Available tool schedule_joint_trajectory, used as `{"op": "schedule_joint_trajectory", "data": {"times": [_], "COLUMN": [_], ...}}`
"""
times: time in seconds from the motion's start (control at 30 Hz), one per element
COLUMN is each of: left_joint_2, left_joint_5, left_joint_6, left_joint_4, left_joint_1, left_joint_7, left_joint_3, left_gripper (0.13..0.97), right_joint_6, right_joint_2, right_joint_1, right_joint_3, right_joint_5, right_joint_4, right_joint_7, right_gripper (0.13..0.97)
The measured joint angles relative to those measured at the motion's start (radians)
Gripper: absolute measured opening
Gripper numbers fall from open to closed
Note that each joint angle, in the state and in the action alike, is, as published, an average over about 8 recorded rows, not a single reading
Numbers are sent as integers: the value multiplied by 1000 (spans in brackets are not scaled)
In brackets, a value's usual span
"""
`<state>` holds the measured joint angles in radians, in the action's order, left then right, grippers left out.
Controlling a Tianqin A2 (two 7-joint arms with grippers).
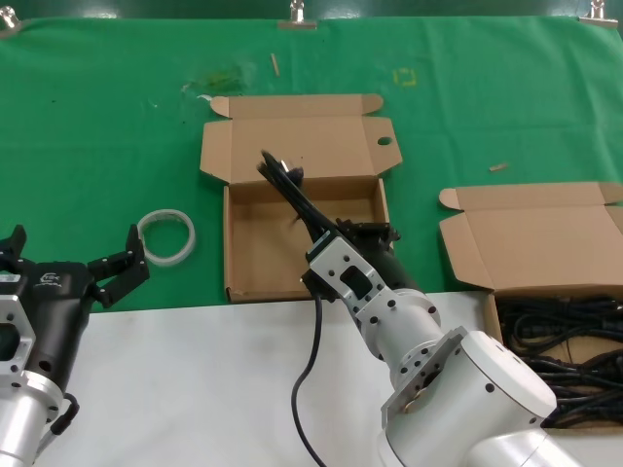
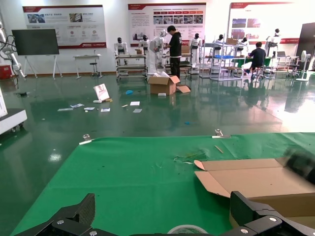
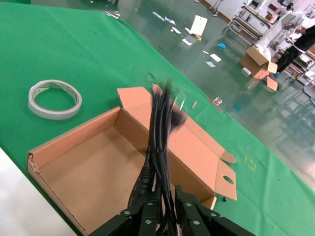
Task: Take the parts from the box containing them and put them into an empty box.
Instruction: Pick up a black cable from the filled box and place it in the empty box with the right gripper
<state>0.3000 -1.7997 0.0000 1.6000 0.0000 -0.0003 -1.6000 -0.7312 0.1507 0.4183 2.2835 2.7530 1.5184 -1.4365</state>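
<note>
Cable bundle point(image 1: 292, 193) in right hand point(image 1: 326, 233) over empty box point(image 1: 255, 277), ring point(image 1: 166, 236) alongside, seemingly clear.

A robot demonstration or exhibition hall. Far beyond the left hand point(image 2: 162, 223) and the green-covered table point(image 2: 128, 172), a glossy green floor point(image 2: 147, 113) runs to wall posters point(image 2: 167, 22), rows of humanoid robots point(image 2: 119, 49) on racks, a dark screen point(image 2: 35, 42), open cartons point(image 2: 165, 83) and people at workbenches point(image 2: 256, 54).
</note>
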Motion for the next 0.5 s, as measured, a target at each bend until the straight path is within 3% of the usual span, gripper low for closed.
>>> {"op": "schedule_joint_trajectory", "data": {"times": [0.33,0.5], "left_joint_2": [0,0], "left_joint_5": [0,0], "left_joint_6": [0,0], "left_joint_4": [0,0], "left_joint_1": [0,0], "left_joint_7": [0,0], "left_joint_3": [0,0], "left_gripper": [966,966], "right_joint_6": [0,2], "right_joint_2": [0,0], "right_joint_1": [0,-1], "right_joint_3": [0,-2], "right_joint_5": [0,-2], "right_joint_4": [0,0], "right_joint_7": [0,3], "right_gripper": [259,355]}}
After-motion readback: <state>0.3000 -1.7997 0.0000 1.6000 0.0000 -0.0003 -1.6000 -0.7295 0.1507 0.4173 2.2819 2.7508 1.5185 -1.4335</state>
